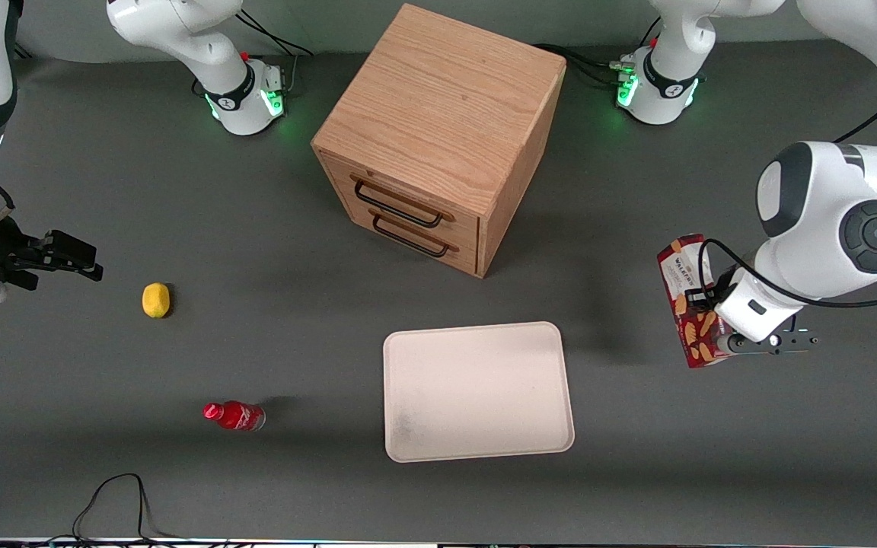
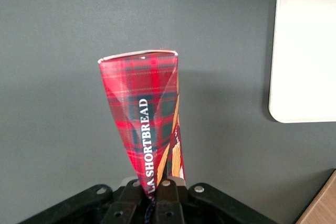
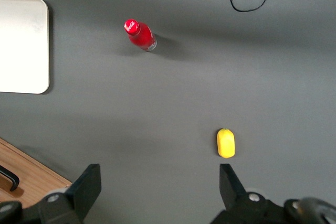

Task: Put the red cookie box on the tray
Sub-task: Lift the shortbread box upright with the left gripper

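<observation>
The red cookie box [image 1: 688, 304] is a long dark-red tartan carton with biscuit pictures, held up off the table toward the working arm's end. My left gripper [image 1: 712, 323] is shut on it, and the arm's wrist covers part of the carton. In the left wrist view the red cookie box [image 2: 148, 114] sticks out from between the black fingers [image 2: 170, 200], its free end hanging over bare grey table. The cream-white tray [image 1: 476, 391] lies flat on the table with nothing on it, toward the middle from the box. An edge of the tray [image 2: 307, 51] shows in the left wrist view too.
A wooden two-drawer cabinet [image 1: 438, 137] stands mid-table, farther from the front camera than the tray. A small red bottle [image 1: 234, 415] and a yellow lemon-like object [image 1: 155, 300] lie toward the parked arm's end. A black cable [image 1: 115, 502] loops at the table's near edge.
</observation>
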{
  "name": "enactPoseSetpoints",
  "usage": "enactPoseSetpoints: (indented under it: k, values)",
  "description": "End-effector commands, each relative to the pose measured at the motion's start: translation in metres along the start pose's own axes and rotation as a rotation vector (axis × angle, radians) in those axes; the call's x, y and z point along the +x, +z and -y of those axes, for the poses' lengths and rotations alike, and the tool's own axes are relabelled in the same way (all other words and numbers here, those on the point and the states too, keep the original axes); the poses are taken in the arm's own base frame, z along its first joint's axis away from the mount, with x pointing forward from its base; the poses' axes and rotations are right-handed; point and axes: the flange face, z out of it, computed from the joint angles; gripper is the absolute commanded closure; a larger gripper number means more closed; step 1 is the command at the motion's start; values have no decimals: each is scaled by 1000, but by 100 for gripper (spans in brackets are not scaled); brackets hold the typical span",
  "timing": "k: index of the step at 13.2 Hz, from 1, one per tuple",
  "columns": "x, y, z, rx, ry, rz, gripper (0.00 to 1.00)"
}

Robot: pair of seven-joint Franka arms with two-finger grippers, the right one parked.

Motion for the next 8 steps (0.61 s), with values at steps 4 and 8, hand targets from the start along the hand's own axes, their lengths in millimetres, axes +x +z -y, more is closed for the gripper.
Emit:
enactPoseSetpoints:
  k: [4, 8]
  values:
    - [16, -18, -13, -40, -54, -27, 100]
    - [43, -13, -65, -39, -62, -6, 100]
